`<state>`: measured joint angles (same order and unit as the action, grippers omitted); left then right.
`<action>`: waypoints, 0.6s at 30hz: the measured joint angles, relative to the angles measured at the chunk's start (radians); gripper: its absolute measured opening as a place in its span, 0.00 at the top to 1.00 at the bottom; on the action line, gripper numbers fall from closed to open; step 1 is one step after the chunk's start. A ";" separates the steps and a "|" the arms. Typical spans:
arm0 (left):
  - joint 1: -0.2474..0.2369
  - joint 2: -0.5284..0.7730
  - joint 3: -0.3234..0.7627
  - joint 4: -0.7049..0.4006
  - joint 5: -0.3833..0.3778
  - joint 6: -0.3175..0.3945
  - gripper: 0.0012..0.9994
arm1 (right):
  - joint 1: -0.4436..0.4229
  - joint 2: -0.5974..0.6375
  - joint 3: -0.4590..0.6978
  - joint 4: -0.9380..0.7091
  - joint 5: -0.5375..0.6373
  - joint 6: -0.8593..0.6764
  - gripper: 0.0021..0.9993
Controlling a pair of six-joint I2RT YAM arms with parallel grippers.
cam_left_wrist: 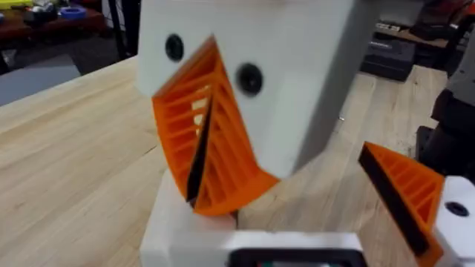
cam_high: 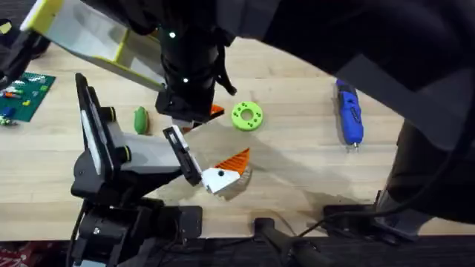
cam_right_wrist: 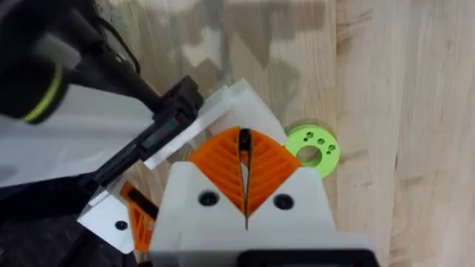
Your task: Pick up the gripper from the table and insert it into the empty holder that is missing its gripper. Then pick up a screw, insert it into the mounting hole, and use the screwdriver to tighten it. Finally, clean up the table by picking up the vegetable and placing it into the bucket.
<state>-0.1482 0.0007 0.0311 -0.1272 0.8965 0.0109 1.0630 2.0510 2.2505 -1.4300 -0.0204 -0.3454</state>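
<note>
Far left on the table sits a green circuit board [cam_high: 26,93], well apart from the work. Next comes the grey-and-white arm [cam_high: 141,152], lying low and pointing toward the middle. The vegetable [cam_high: 140,119] lies on the wood just behind it, touching nothing. The empty holder [cam_high: 178,144] is the black bar at that arm's tip; in the right wrist view the holder [cam_right_wrist: 159,130] runs diagonally up to a white plastic piece [cam_right_wrist: 234,104] just past the claw's tips. Right claw [cam_high: 194,117] has reached across the middle and hangs right over the holder's end. Its orange pads [cam_right_wrist: 263,167] are slightly apart at the tips with a small dark piece between them, likely the screw, so it's nearly closed and seems to be pinching that piece. Left claw [cam_left_wrist: 245,241]: can't tell open or closed. Its camera looks across the table at the right claw's nearly closed wedge. The dotted finger [cam_high: 219,176] sits at the holder's front, orange tip aimed right. Green disc [cam_high: 247,116] lies beside the right claw, clear of it. Screwdriver [cam_high: 349,111] is far right on the wood, tip toward the front edge, well apart from everything.
</note>
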 joint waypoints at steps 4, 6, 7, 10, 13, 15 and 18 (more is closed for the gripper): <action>0.000 0.000 0.000 0.000 0.000 0.000 0.01 | 0.000 0.000 0.000 0.000 0.000 0.000 1.00; 0.000 0.000 0.000 0.000 0.000 0.000 0.01 | 0.000 0.000 0.000 0.000 0.000 0.000 1.00; 0.000 0.000 0.000 0.000 0.000 0.000 0.01 | 0.000 0.000 0.000 0.000 0.000 0.000 1.00; 0.000 0.000 0.000 0.000 0.000 0.000 0.01 | 0.000 0.000 0.000 0.000 0.000 0.000 0.98; 0.000 0.000 0.000 0.000 -0.002 -0.001 0.01 | 0.000 0.000 0.000 -0.002 -0.001 -0.003 0.81; 0.000 0.000 0.000 0.000 -0.003 -0.001 0.01 | 0.000 0.000 0.000 -0.003 -0.001 -0.001 0.56; 0.000 0.000 0.000 0.000 -0.002 0.000 0.01 | -0.013 0.000 0.005 -0.007 0.022 -0.008 0.12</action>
<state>-0.1482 0.0010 0.0311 -0.1272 0.8945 0.0105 1.0501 2.0510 2.2552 -1.4366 0.0016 -0.3537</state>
